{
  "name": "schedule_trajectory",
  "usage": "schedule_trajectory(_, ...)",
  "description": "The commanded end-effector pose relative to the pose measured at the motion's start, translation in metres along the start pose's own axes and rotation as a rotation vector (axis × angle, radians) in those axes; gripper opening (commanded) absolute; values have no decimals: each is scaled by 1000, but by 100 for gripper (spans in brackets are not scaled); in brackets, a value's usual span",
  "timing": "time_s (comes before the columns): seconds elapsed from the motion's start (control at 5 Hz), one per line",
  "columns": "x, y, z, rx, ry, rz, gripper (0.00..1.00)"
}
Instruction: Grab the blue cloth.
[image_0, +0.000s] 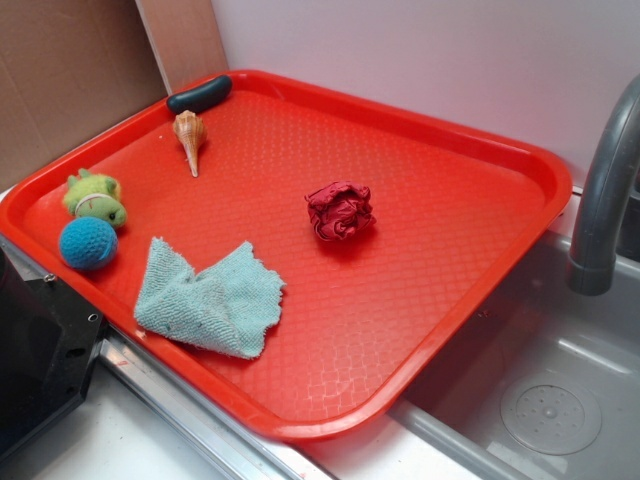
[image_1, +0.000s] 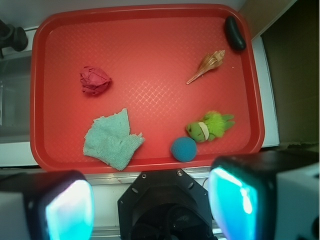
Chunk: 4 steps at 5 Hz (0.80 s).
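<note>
Your gripper (image_1: 160, 200) hangs spread wide, gripping nothing, off the tray's (image_1: 150, 20) 6 o'clock edge in the wrist view. The blue cloth (image_1: 111, 140) lies flat at the tray's 7 o'clock, with the blue ball (image_1: 184, 149) toward its 3 o'clock.

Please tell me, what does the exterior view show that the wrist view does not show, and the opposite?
Only the exterior view shows the sink drain to the right of the tray.

Only the wrist view shows the pincer, its two fingers wide apart and holding nothing, near the tray's edge.

Both show the red tray, the blue cloth lying flat, the red wad, the blue ball, the green toy, the shell and the dark oblong object.
</note>
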<state>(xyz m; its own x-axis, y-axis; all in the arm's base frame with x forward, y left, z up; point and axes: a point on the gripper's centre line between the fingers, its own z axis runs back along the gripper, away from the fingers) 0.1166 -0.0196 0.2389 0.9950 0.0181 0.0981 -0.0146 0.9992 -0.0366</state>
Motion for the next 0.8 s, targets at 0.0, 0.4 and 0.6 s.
schedule_trajectory(0.0, 0, 0, 0, 0, 0, 0, 100)
schedule_trajectory(0.4, -4, -23, -96, -45, 81, -37, 100)
schedule_trajectory(0.6, -3, -30, -131, -84, 51, -107, 100)
